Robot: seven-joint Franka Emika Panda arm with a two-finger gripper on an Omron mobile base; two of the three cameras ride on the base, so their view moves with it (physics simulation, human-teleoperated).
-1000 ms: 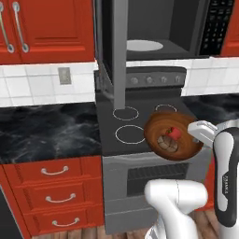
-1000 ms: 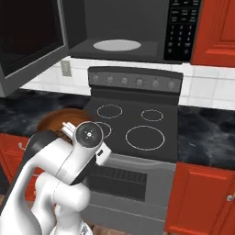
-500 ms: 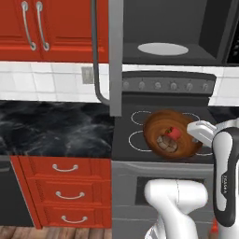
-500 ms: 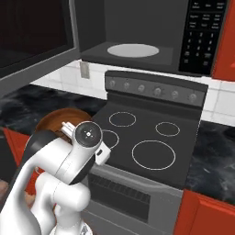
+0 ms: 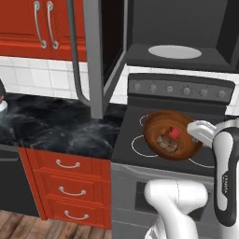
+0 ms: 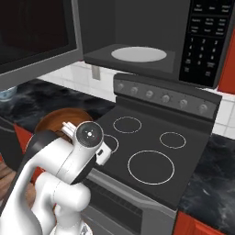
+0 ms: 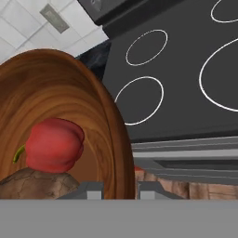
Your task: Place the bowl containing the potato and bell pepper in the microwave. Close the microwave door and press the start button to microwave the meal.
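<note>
Since the earlier pictures both base views have slid sideways with the base, so the stove (image 5: 177,140) now sits further toward 3 o'clock in the left base view, and the bowl (image 5: 170,135) rides along in the claw (image 7: 120,188). Its fingers pinch the bowl's rim at 3 o'clock, holding it in front of the stove. Inside lie the bell pepper (image 7: 55,144) and, touching it, the potato (image 7: 35,183). At 12 o'clock the microwave (image 6: 151,36) stands open, its microwave door (image 5: 93,56) swung toward 10 o'clock above the worktop (image 5: 51,126).

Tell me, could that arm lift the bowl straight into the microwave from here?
Probably yes: the microwave door stands swung open, the cavity above the stove holds only its glass plate, and the bowl is already held in front of the stove.
</note>
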